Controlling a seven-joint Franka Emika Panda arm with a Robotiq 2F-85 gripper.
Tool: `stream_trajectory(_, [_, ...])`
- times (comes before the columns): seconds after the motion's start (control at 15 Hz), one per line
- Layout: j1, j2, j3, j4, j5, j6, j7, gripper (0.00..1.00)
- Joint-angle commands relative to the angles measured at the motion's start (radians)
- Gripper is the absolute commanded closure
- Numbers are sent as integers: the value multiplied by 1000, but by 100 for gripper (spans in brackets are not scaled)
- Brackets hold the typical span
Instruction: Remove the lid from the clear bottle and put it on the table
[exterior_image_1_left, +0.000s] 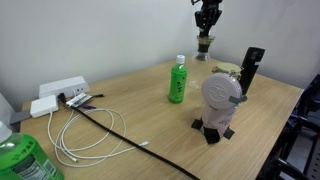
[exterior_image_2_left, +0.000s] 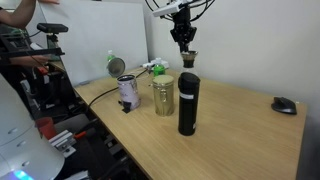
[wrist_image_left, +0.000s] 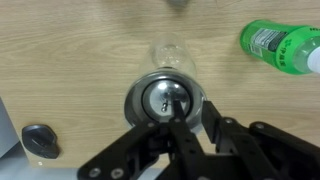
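The clear bottle (exterior_image_1_left: 204, 46) (exterior_image_2_left: 189, 60) stands upright near the far edge of the wood-grain table (exterior_image_1_left: 140, 100) (exterior_image_2_left: 240, 125). In the wrist view I look straight down on its round mouth (wrist_image_left: 150, 100). My gripper (exterior_image_1_left: 207, 30) (exterior_image_2_left: 184, 44) (wrist_image_left: 190, 103) hangs just above the bottle top. Its fingers are drawn close together and the rim of the bottle's mouth shows between them. A small dark roundish computer mouse (wrist_image_left: 40, 140) lies on the table (wrist_image_left: 80, 60) apart from the bottle, near the table edge.
A green drink bottle (exterior_image_1_left: 177, 80) (wrist_image_left: 280, 45) stands nearby. A tall black tumbler (exterior_image_2_left: 187, 103) (exterior_image_1_left: 250, 70), a gold can (exterior_image_2_left: 163, 95) and a white-topped tin (exterior_image_1_left: 220, 100) (exterior_image_2_left: 127, 92) stand mid-table. Cables (exterior_image_1_left: 90, 120), a power strip (exterior_image_1_left: 60, 90) and a mouse (exterior_image_2_left: 284, 104) also lie there.
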Motion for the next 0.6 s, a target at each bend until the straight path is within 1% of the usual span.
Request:
stream_trajectory(0.0, [-6, -2, -9, -9, 13, -29, -6, 71])
stream_trajectory(0.07, [-6, -4, -11, -11, 11, -28, -4, 68])
stream_trajectory(0.13, [-5, -7, -13, -13, 9, -25, -3, 70])
stream_trajectory(0.33, [-6, -13, -15, -16, 10, -22, -6, 68])
stream_trajectory(0.53, [-8, -26, -18, -22, 12, -20, -8, 69])
